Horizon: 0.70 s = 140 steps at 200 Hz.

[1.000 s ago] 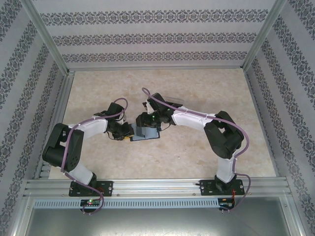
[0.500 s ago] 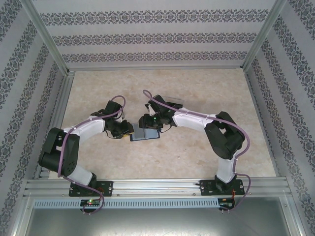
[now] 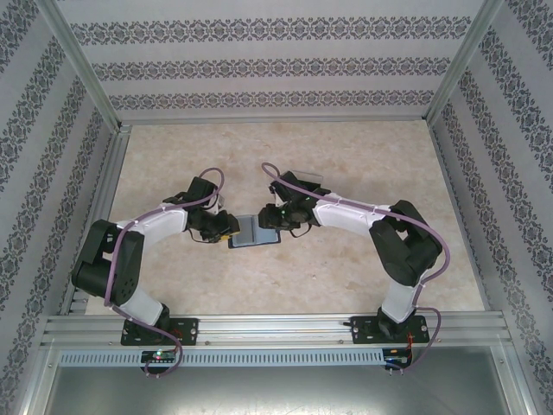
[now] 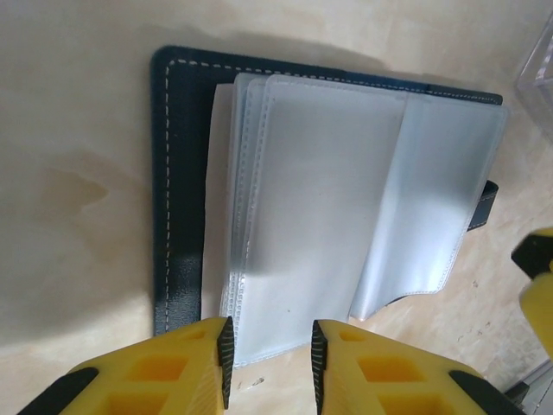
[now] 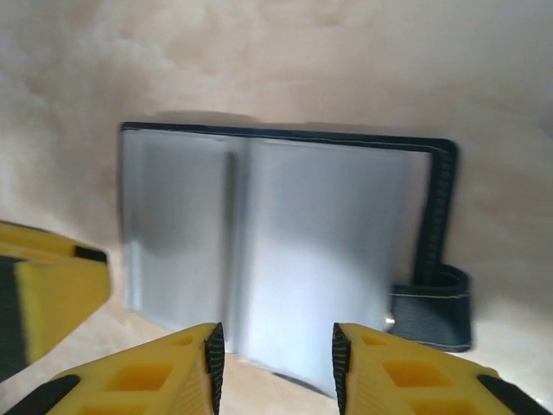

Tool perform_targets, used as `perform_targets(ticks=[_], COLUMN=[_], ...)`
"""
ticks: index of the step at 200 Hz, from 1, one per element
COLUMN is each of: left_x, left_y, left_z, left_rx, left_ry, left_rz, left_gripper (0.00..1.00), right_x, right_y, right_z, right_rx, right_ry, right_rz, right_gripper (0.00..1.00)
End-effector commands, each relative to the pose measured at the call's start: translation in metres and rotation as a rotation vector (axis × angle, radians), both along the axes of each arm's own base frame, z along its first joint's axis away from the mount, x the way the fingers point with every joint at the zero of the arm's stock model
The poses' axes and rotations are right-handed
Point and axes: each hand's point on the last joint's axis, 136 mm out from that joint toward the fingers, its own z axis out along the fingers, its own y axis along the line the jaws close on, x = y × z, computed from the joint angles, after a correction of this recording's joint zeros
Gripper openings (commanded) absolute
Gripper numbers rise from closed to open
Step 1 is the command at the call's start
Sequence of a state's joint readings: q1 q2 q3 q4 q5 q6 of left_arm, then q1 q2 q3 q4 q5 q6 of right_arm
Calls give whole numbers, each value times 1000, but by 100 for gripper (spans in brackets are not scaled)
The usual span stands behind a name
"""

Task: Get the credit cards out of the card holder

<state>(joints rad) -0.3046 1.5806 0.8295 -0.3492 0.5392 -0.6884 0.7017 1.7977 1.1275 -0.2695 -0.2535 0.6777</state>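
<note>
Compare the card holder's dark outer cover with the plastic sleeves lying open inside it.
The cover is opaque dark navy with pale stitching; the sleeves are frosted, whitish and translucent. The cover is one layer flat on the table; the sleeves are several leaves stacked on it, edges fanned at one end. The cover carries a closing tab; the sleeves have none. Both are rectangular and lie open.

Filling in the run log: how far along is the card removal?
Done: the card holder lies open on the table, frosted sleeves exposed. In hand: nothing; the left gripper and right gripper hover at its edges, jaws apart and empty. To do: pulling the cards; the sleeves hide whether any remain.
</note>
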Motion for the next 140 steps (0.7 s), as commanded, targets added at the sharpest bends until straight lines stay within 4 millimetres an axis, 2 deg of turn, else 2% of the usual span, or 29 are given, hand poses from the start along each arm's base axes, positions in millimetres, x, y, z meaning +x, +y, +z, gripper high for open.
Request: perform_targets(ticks=[1, 41, 64, 96, 116, 140], left_x=[7, 11, 10, 10, 8, 7], left_y=[-10, -18, -20, -24, -19, -12], left_z=[1, 6, 3, -2, -9, -6], left_rx=[-17, -2, 8, 27, 71, 123], left_ry=[-18, -41, -35, -26, -5, -18], left_rz=[-16, -41, -54, -66, -66, -60], left_gripper=[33, 33, 33, 33, 32, 33], right_x=[1, -4, -7, -8, -8, -8], right_y=[-20, -36, -38, -38, -37, -35], right_z=[-5, -25, -32, -35, -34, -32], right_rx=[-70, -143, -154, -152, -147, -139], right_ry=[-19, 3, 14, 20, 18, 17], right_rz=[-22, -40, -38, -34, -32, -29], right_gripper=[40, 41, 40, 40, 40, 40])
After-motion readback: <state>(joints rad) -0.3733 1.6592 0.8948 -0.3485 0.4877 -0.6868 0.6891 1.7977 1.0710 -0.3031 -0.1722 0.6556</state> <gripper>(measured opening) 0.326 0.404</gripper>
